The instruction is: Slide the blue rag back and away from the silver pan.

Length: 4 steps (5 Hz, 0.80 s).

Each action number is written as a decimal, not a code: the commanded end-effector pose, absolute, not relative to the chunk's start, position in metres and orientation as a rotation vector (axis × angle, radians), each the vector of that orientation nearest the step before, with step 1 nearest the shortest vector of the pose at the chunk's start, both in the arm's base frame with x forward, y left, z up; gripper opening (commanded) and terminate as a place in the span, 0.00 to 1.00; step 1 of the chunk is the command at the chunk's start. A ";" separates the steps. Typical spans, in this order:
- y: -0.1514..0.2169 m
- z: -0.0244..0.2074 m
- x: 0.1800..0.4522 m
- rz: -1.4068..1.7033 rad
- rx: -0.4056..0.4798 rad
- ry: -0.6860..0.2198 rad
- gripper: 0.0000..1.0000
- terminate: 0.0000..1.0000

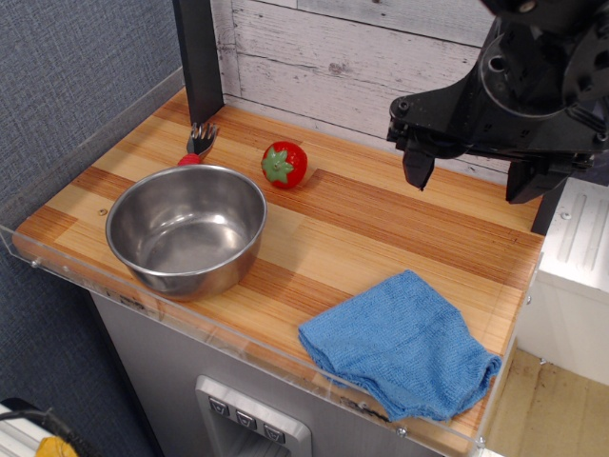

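The blue rag [404, 347] lies crumpled flat at the front right corner of the wooden table, its near edge reaching the table's front lip. The silver pan [186, 228] stands upright and empty at the front left, well apart from the rag. My gripper [471, 181] hangs in the air over the back right of the table, above and behind the rag. Its two black fingers [419, 169] are spread wide with nothing between them.
A red tomato toy [284, 164] sits behind the pan. A fork with a red handle [198, 143] lies by a black post [198, 57] at the back left. A clear acrylic lip [190, 319] runs along the front edge. A white plank wall stands behind.
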<state>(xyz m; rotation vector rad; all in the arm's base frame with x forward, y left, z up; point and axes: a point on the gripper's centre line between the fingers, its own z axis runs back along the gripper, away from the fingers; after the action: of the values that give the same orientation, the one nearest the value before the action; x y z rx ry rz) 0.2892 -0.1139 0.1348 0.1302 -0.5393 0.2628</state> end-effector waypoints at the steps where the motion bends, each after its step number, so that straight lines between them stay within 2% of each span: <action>1: -0.114 0.135 0.289 0.263 0.130 -0.539 1.00 0.00; 3: -0.109 0.145 0.267 0.292 0.227 -0.474 1.00 0.00; 4: -0.107 0.144 0.260 0.277 0.259 -0.403 1.00 0.00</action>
<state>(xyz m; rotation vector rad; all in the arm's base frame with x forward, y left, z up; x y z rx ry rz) 0.2567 -0.1042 0.1303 0.2934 -0.3647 0.2770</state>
